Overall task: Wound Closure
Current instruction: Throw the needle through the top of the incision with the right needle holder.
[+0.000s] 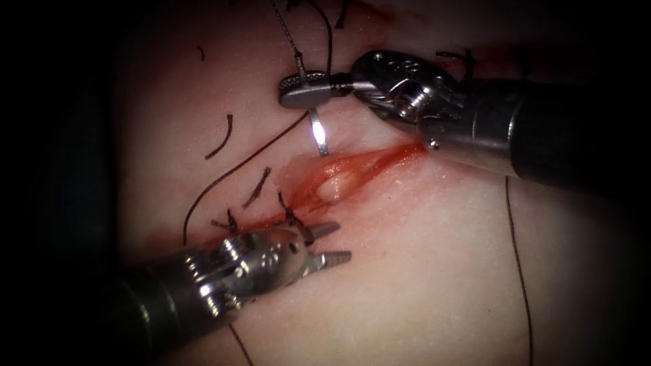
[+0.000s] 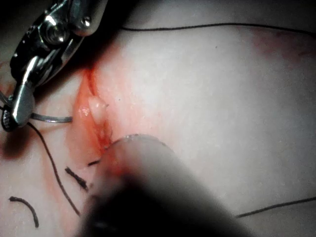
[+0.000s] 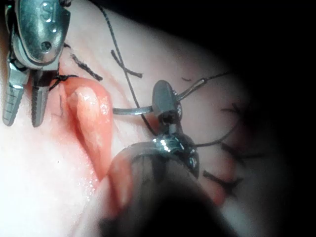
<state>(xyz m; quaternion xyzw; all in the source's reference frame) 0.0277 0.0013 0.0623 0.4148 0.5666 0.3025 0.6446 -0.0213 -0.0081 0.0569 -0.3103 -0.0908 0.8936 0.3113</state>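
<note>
Left arm's steel needle driver (image 1: 329, 244): jaws spread, empty, beside the gaping red cut (image 1: 339, 177) in the pale tissue (image 1: 420, 271). Right arm's steel needle driver (image 1: 293, 91): clamped on the curved steel needle (image 1: 318, 135) near its thread end; point hard to make out against tissue left of the cut. Dark thread (image 1: 519, 257) runs out of frame.

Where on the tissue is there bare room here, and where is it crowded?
Bare tissue lies between the left claw, empty, and the long thread. Crowded: above the cut, where the right claw grips the needle near its thread end, among cut ends.
</note>
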